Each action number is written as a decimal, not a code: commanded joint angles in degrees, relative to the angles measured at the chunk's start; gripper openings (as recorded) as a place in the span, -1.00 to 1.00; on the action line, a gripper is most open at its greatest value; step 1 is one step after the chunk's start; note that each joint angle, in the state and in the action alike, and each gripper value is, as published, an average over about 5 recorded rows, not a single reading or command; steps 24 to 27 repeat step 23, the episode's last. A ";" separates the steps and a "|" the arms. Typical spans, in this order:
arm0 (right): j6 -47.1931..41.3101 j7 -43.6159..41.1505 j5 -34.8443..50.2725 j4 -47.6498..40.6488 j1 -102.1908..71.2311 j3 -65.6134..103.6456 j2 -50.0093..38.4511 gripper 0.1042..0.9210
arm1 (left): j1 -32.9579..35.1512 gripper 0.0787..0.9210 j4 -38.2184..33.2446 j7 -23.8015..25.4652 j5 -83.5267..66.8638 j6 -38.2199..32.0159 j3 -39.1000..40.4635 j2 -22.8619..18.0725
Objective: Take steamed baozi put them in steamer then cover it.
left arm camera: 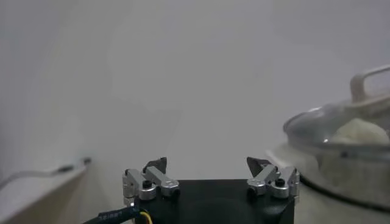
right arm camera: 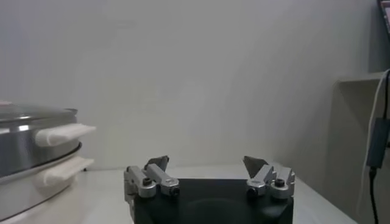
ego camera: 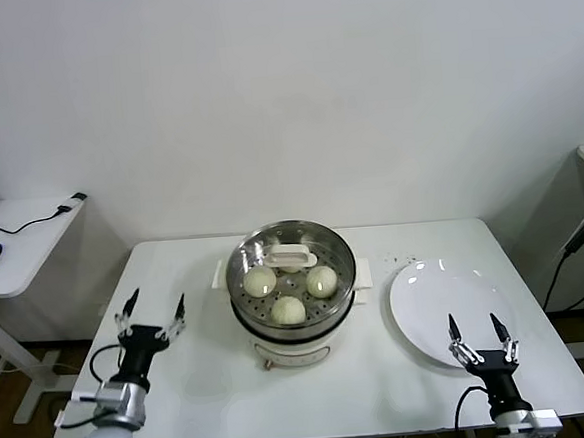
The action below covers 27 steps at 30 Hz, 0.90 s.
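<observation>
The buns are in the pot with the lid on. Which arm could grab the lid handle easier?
Probably left. The left tool is open and sits nearer the steamer and its lid handle. The right tool is open too, but farther off, by the plate.

Shiny steel steamer, glossy plate

The steamer, lid on, stands at the centre of the counter and blocks the middle. At 3 o'clock of it a flat plate lies low and easy to pass over. At 9 o'clock and along the 6 o'clock front edge the counter surface is open.
</observation>
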 commanded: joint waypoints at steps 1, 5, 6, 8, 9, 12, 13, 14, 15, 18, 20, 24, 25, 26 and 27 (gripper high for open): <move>-0.53 -0.22 -0.85 -2.26 0.36 -0.73 0.01 0.76 | 4.54 0.77 14.94 0.59 -11.74 -15.73 -1.58 1.09; -0.60 -0.47 -0.86 -2.53 0.39 -1.07 -0.01 0.76 | 4.99 0.77 13.74 0.98 -11.96 -15.91 -1.36 1.02; -0.60 -0.55 -0.90 -2.62 0.39 -1.12 0.00 0.76 | 5.05 0.77 13.46 1.15 -12.02 -15.82 -1.29 1.01; -0.59 -0.68 -0.94 -2.75 0.36 -1.19 0.00 0.76 | 5.15 0.77 12.91 1.44 -12.04 -15.62 -1.08 0.98; -0.57 -0.72 -0.94 -2.78 0.32 -1.21 -0.01 0.76 | 5.19 0.77 12.67 1.53 -12.01 -15.51 -0.94 0.94; -0.53 -0.78 -0.96 -2.74 0.25 -1.21 -0.09 0.76 | 5.29 0.77 12.08 1.62 -11.90 -15.32 -0.63 0.81; -0.51 -0.79 -0.99 -2.72 0.25 -1.20 -0.10 0.76 | 5.32 0.77 11.94 1.64 -11.88 -15.28 -0.56 0.79; -0.50 -0.79 -1.02 -2.70 0.25 -1.18 -0.10 0.76 | 5.36 0.77 11.83 1.67 -11.82 -15.26 -0.52 0.77; -0.48 -0.80 -1.05 -2.67 0.24 -1.17 -0.09 0.76 | 5.41 0.77 11.72 1.69 -11.77 -15.24 -0.48 0.76; -0.40 -0.89 -1.09 -2.56 0.21 -1.19 0.05 0.76 | 5.56 0.77 11.34 1.68 -11.63 -15.13 -0.38 0.71; -0.35 -0.99 -1.11 -2.52 0.20 -1.23 0.18 0.76 | 5.64 0.77 11.06 1.64 -11.57 -14.99 -0.33 0.61; -0.29 -1.07 -1.13 -2.52 0.20 -1.30 0.30 0.76 | 5.69 0.77 10.77 1.61 -11.49 -14.79 -0.26 0.48; -0.29 -1.07 -1.13 -2.52 0.20 -1.30 0.30 0.76 | 5.69 0.77 10.77 1.61 -11.49 -14.79 -0.26 0.48; -0.29 -1.07 -1.13 -2.52 0.20 -1.30 0.30 0.76 | 5.69 0.77 10.77 1.61 -11.49 -14.79 -0.26 0.48; -0.29 -1.07 -1.13 -2.52 0.20 -1.30 0.30 0.76 | 5.69 0.77 10.77 1.61 -11.49 -14.79 -0.26 0.48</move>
